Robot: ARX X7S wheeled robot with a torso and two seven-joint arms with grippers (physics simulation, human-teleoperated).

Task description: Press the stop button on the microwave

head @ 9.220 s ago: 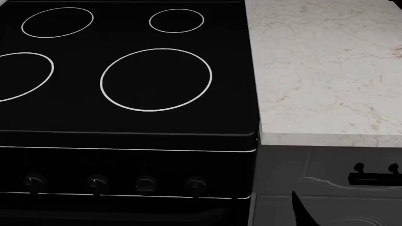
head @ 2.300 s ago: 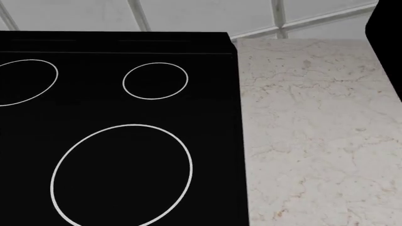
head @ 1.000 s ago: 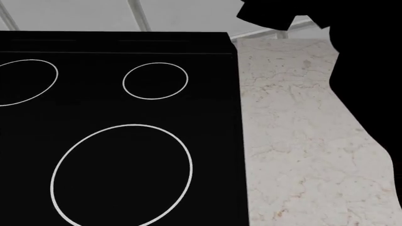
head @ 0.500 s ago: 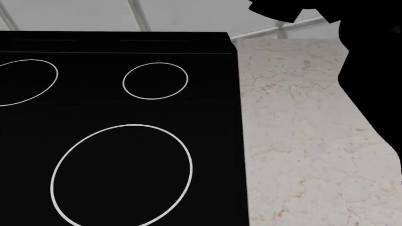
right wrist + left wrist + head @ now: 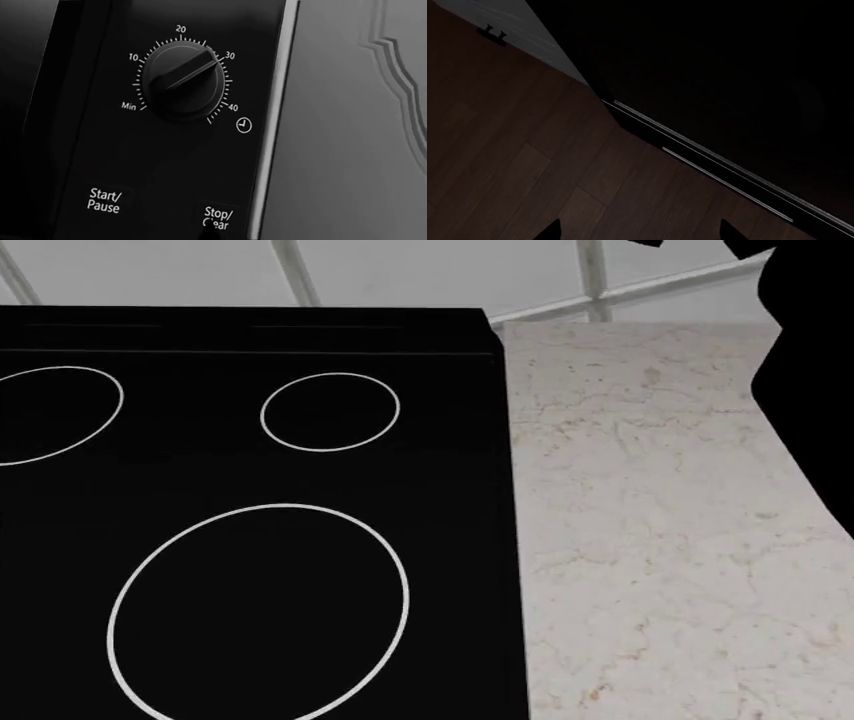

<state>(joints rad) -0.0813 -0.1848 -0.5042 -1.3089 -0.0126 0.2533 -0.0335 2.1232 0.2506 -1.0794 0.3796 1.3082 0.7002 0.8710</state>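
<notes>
Where the right wrist view closes in, a dark tip of the right gripper [image 5: 215,234] overlaps the Stop/Clear button [image 5: 218,218], beside Start/Pause [image 5: 105,199] and below the timer dial [image 5: 185,85] on the microwave panel [image 5: 100,125]. Whether its jaws are apart, I cannot tell. Head view shows only the stove [image 5: 254,520], the countertop [image 5: 654,540] and a black arm silhouette [image 5: 814,360]. Left gripper [image 5: 640,235]: two tips spread over the floor [image 5: 507,165].

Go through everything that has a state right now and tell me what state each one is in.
Timer dial: pointer turned to about 30.
Stop/Clear button: dark gripper tip at its lower edge; pressed or not, cannot tell.
Start/Pause button: untouched.
Left gripper: fingertips apart, holding nothing.
Stove burners: no glow.
</notes>
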